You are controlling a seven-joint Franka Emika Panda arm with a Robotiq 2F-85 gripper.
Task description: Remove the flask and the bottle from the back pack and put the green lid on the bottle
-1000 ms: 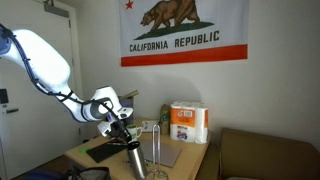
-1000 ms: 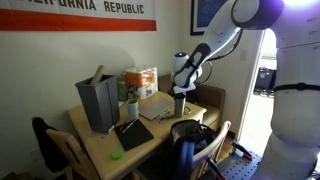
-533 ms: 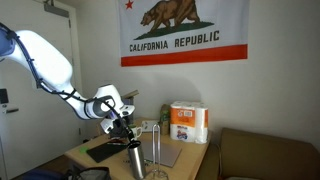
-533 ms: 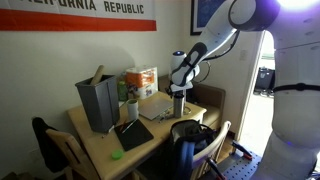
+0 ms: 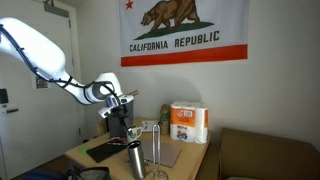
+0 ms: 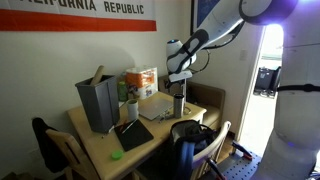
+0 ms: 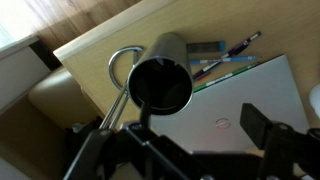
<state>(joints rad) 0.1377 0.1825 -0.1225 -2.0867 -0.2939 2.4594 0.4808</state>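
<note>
The flask (image 5: 135, 160) stands upright on the table, a slim grey cylinder with a dark top, also seen as the flask (image 6: 179, 104). My gripper (image 5: 118, 103) hangs open well above it, holding nothing, and shows as the gripper (image 6: 178, 75). In the wrist view the flask's dark round top (image 7: 160, 84) lies below my gripper (image 7: 190, 128); one finger (image 7: 260, 122) stands wide to the right. The black back pack (image 6: 190, 140) sits low by the table's near corner. A green lid (image 6: 116, 155) lies on the table's front part. I cannot make out the bottle.
A tall grey bin (image 6: 98, 105) stands at the table's far side, with a paper-towel pack (image 6: 142, 78) behind. A flat black pad (image 6: 133, 133) and a silver laptop (image 7: 225, 110) lie on the table. A metal paper-towel stand (image 5: 156, 148) stands beside the flask.
My gripper was shut on the flask's top; it has opened, let go, and risen clear. The flask stays standing on the table.
</note>
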